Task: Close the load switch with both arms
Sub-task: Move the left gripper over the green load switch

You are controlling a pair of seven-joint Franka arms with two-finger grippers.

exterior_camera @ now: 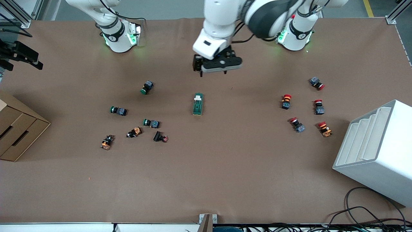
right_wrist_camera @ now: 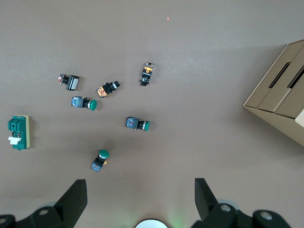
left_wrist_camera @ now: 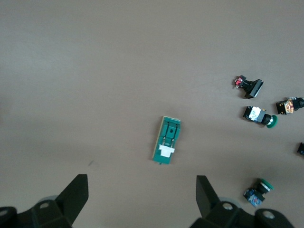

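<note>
1. Load switch (exterior_camera: 198, 104) lying flat on the brown table (exterior_camera: 225, 180), about mid-table between the two arms' ends, long axis running 12 to 6 o'clock in the front view.
2. White lever tab (exterior_camera: 198, 96) at the switch's 12 o'clock end, the end farther from the front camera; dark-green body toward 6 o'clock.
3. Left gripper (exterior_camera: 214, 72) up in the air, over bare table just at 12 o'clock of the switch, touching nothing.
4. Fingers spread wide, nothing between them; in the left wrist view the switch (left_wrist_camera: 167, 139) framed ahead of the open gripper (left_wrist_camera: 141, 179), well clear of both fingertips.
5. Right gripper (right_wrist_camera: 140, 182) at the left edge of the front view; waiting high over the table near the right arm's base, fingers wide apart and empty.
6. From that wrist camera, the switch (right_wrist_camera: 19, 132) seen at the frame's edge, apart from the scattered buttons.
7. Green-capped pushbuttons (exterior_camera: 147, 87) spread from 9 to 8 o'clock of the switch, toward the right arm's end; among them two orange-bodied parts (exterior_camera: 134, 132) and a black part (exterior_camera: 160, 137), all well apart from the switch.
8. Red-capped pushbuttons (exterior_camera: 285, 101) grouped at 3 o'clock of the switch, toward the left arm's end.
9. Cardboard box (exterior_camera: 19, 129) at the right arm's end of the table; white stepped rack (exterior_camera: 376, 151) at the left arm's end, at 4 o'clock of the red group.
</note>
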